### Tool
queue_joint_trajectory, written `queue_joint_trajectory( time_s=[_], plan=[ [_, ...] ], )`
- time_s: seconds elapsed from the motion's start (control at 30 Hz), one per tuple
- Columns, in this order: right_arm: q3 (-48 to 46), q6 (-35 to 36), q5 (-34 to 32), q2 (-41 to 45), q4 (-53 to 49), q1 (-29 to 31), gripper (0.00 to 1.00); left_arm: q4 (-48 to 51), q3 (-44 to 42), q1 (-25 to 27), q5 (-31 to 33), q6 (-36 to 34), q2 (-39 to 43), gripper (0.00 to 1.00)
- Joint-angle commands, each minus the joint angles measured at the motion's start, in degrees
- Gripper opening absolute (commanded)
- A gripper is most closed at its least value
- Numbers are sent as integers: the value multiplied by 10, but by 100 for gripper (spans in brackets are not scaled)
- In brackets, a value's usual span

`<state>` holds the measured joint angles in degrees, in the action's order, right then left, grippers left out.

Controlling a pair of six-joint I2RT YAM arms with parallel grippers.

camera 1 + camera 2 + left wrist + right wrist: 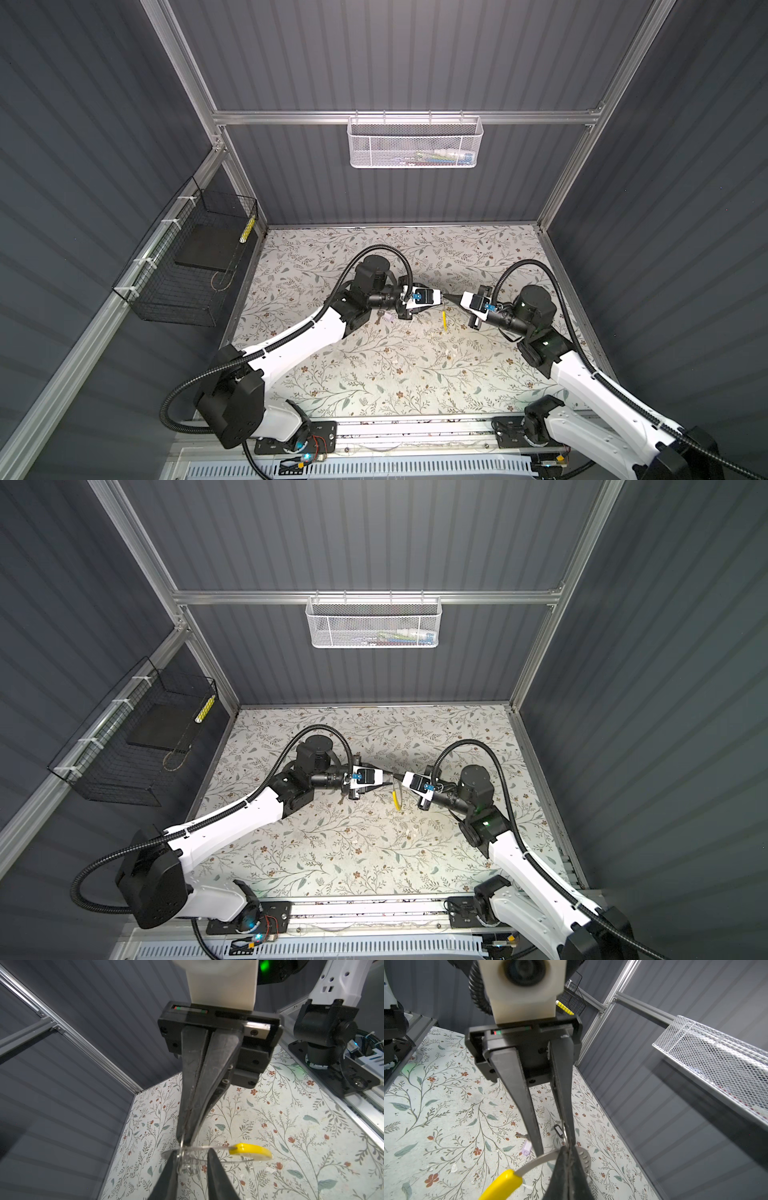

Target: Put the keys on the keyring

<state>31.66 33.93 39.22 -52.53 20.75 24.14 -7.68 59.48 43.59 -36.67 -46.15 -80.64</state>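
The keyring (pixel 218 1148) is a thin grey metal band with a yellow tag (pixel 251 1151), held in the air above the floral table (pixel 374 374). My right gripper (pixel 568 1150) is shut on the band's flat end. My left gripper (pixel 192 1159) faces it tip to tip, jaws apart, and the band crosses between the fingers. A black-rimmed tag (pixel 558 1130) hangs by a small wire ring (pixel 565 1133) beside one left finger. I cannot tell whether that ring is on the band. The key with the lilac tag (pixel 527 1148) lies on the table below.
A white mesh basket (pixel 415 143) hangs on the back wall. A black wire basket (pixel 187 266) is fixed to the left wall. Both arms meet above the table's middle, with the yellow tag (pixel 444 320) hanging between them.
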Motion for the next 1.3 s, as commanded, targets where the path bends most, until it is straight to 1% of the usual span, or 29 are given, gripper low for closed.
queue_joint_trajectory(
  time_s=[0.0, 0.43, 0.9, 1.03, 1.07, 1.1, 1.17, 1.27],
  plan=[
    [19, 23, -6, -4, -28, -1, 0, 32, 19, 3, 31, -35, 14, 24],
    [24, 31, 5, -15, -24, -1, 0, 29, 22, 3, 33, -28, -5, 17],
    [23, 29, 12, -26, -13, -1, 1, 4, 29, 4, 7, -11, -22, 0],
    [21, 27, 12, -28, -15, -1, 3, -1, 26, 4, 7, -6, -21, 0],
    [21, 27, 11, -28, -16, -1, 4, -1, 26, 4, 7, -4, -21, 0],
    [20, 25, 8, -30, -16, -1, 9, -2, 25, 3, 8, -2, -21, 0],
    [17, 19, -4, -30, -11, -1, 22, -4, 23, 4, 16, 4, -19, 0],
    [-5, -20, -17, -30, 31, -12, 32, -11, 10, -1, 48, 21, -12, 0]
  ],
)
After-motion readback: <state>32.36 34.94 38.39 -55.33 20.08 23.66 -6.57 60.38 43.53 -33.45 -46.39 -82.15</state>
